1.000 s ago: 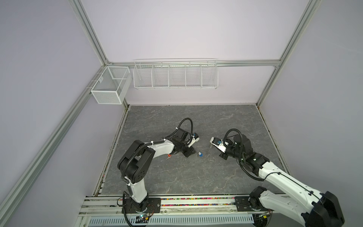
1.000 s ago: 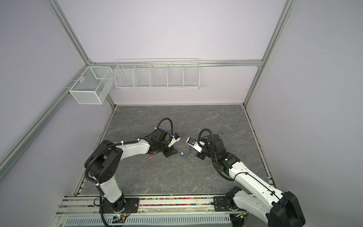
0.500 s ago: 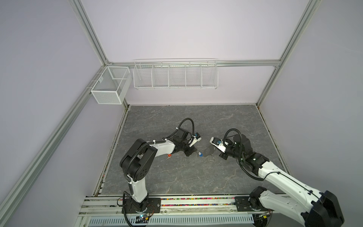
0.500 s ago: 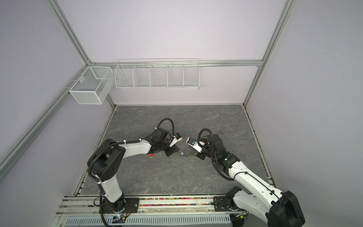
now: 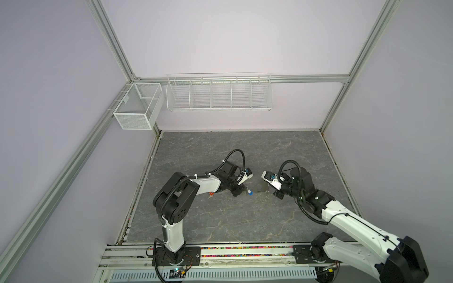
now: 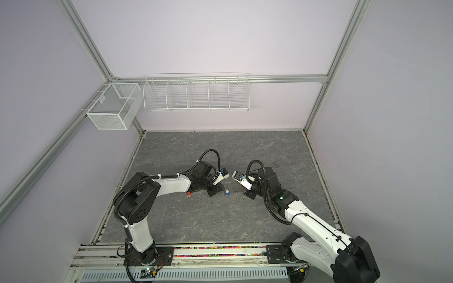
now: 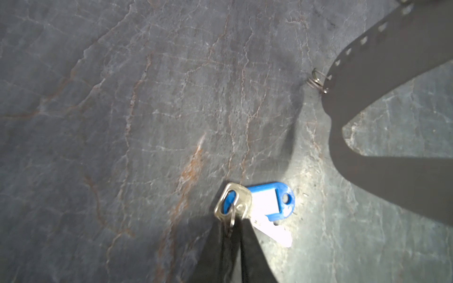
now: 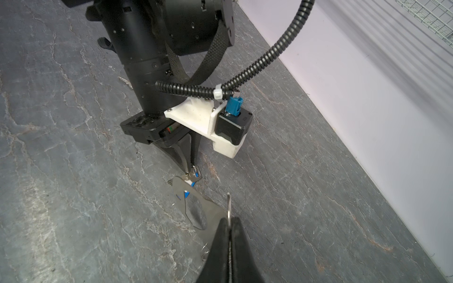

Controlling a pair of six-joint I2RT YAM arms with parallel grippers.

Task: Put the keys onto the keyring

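**Steel keys and dark-grey keyring: neither key fitted yet**

Item 1, keyring (image 7: 382, 61). Flat dark-grey plate with an oval cut-out and a row of small holes along one edge. One coiled split ring (image 7: 316, 79) hangs at its rounded end. It is held tilted above the marbled grey table (image 5: 220, 220) by the right gripper (image 8: 229, 227), whose jaws are pressed together on the end farthest from the keys. Judged: held this way to offer the ringed end to the other arm.

Item 2, blue-tagged key (image 7: 234, 203). Near the keyring's rounded end but apart from it. The left gripper (image 7: 231, 235) pinches the small wire loop at the key's head, jaws almost together. Whether the key is clear of the table cannot be told. Judged: gripping by the loop leaves the head free to meet the split ring.

Item 3, orange-red-tagged key (image 5: 210, 194). Lying on the table well apart from the keyring, on the far side of the left gripper and beside the left forearm. Neither gripper touches it.

Status, judged: an early stage. The blue-tagged key has yet to be brought across to the split ring, and the thin coil leaves little room for misalignment.
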